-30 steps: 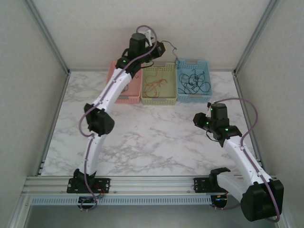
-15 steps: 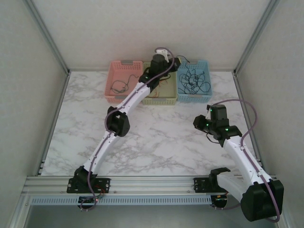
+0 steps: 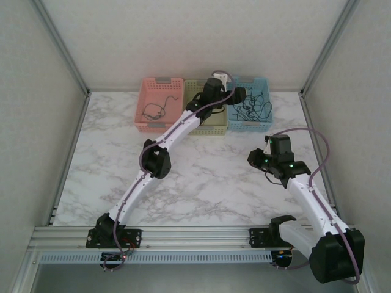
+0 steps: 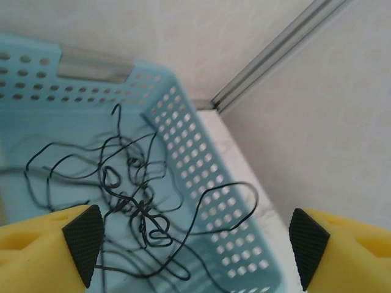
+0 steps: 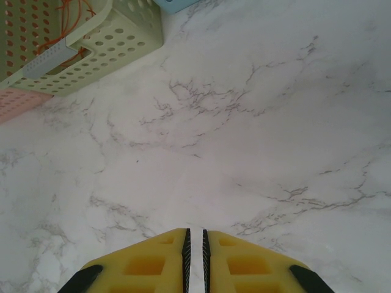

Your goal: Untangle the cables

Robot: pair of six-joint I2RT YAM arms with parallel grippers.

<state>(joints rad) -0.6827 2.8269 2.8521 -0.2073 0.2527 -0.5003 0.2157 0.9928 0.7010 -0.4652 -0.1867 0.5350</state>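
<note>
We're over the far row of baskets now: the left gripper (image 4: 195, 241) hangs above the blue basket (image 4: 183, 131), its yellow jaws spread wide with nothing between them. Right below lie the black cables (image 4: 137, 204), a loose knot on the basket floor, with one loop lifting against the perforated side wall.

From the top view we see the left arm stretched across the pale green basket (image 3: 215, 126), which sits between the blue one and the pink basket (image 3: 148, 90). The red-orange cables (image 5: 70, 12) are bundled inside the green one, and a single dark cable (image 3: 156, 110) is curled in the pink one.

Over on the other side, the right gripper (image 5: 195, 244) hovers above the bare marble table (image 5: 256, 122), well apart from the baskets. Its jaws are slightly open with only a narrow gap between them, and it carries nothing.
</note>
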